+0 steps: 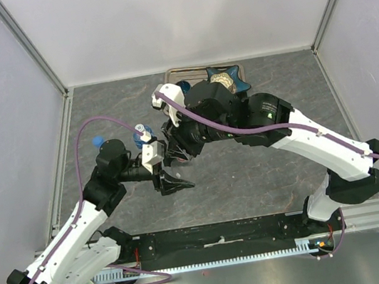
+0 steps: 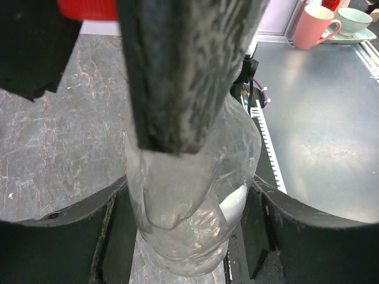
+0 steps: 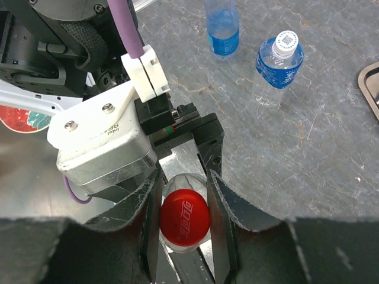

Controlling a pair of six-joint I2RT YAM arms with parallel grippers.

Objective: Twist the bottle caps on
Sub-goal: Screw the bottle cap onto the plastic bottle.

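Cap [image 3: 184, 217], red, inside right claw [image 3: 185, 192], atop bottle [image 2: 234, 148] in left claw [image 2: 186, 236]

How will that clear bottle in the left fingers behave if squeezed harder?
The clear bottle looks thin-walled and creased, so it will probably buckle, not stay stiff. No liquid shows, so it is likely light and may twist under the red cap.

At lower centre the right gripper [image 3: 185, 208] is clamped on the red cap [image 3: 184, 216], a dark finger touching each side. The cap sits on a clear bottle [image 3: 185, 178]. The left arm's white and black wrist [image 3: 100, 145] fills the left. On the grey table [image 3: 308, 154] at upper right stand a white-capped bottle [image 3: 279, 59] and, near it, a blue-labelled bottle [image 3: 223, 26] cut off by the top edge.
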